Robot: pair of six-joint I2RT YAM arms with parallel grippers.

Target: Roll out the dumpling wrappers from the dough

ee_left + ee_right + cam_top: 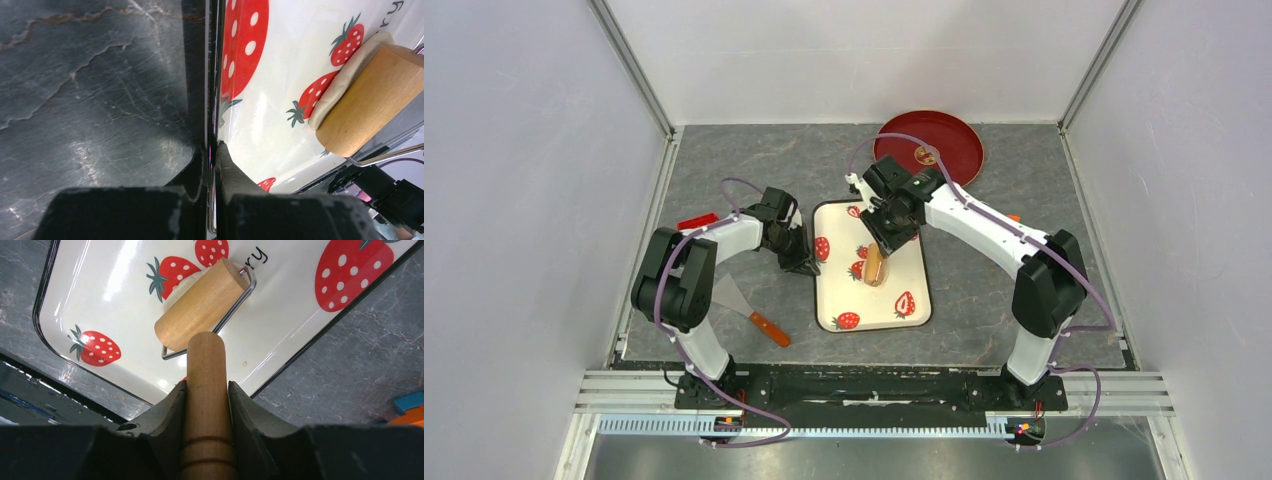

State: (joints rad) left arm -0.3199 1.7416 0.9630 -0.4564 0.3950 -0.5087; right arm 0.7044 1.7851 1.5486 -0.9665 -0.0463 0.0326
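Soft, probably sticky dough (345,75) lies under the roller (202,305); right gripper (206,390) clamps the roller's handle (206,360), the sensible hold; left gripper (212,147) pinches the tray's (280,100) nine o'clock rim.

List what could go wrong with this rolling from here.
1. The left hand pinches only the thin rim of the tray. A firm push from the roller, held by the right hand, might slide or tip the tray loose.
2. The dough shows along only one side of the roller, so it may flatten unevenly or stick to the wood.
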